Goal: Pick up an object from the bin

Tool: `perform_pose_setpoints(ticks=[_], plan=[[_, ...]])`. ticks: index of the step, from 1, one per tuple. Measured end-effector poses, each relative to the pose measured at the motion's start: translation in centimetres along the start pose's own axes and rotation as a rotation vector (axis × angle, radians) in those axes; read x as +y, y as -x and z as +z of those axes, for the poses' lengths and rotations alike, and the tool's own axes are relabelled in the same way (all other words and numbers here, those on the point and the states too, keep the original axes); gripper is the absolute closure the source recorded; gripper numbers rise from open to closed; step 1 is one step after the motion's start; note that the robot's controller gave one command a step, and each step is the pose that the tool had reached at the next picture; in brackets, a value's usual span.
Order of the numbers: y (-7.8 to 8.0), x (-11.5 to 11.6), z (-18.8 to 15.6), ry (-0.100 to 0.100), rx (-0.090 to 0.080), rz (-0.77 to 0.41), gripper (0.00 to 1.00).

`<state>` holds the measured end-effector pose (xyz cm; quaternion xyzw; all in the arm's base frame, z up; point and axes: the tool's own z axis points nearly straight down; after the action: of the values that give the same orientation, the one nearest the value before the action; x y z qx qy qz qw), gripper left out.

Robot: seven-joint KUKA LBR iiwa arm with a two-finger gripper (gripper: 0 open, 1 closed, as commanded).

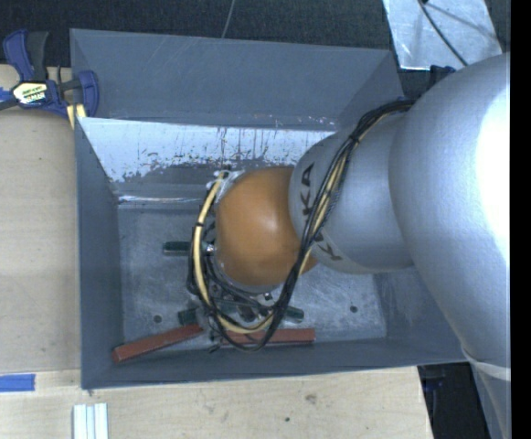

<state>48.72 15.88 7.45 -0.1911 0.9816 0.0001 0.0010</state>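
Your claw [235, 320] sits low at the near side of the grey metal bin [100, 245], tucked under the arm's orange wrist cover [256, 227]. You cannot tell how far open it is or whether it has hold of anything. Two flat reddish-brown strips lie along the floor's near edge, one slanted at the left and one right by the claw. A small dark green piece [177, 247] lies apart on the left.

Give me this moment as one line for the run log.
phase: arm low in bin | nearest: red-brown strips along near wall | also: dark green piece on floor | grasp: cannot tell
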Motion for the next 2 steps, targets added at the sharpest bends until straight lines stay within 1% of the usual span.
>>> perform_pose_setpoints(ticks=[1, 2], plan=[[0.0, 0.0, 0.0, 0.000, 0.000, 0.001, 1.00], [-0.2, -1.0, -5.3, 0.001, 0.007, 0.030, 1.00]])
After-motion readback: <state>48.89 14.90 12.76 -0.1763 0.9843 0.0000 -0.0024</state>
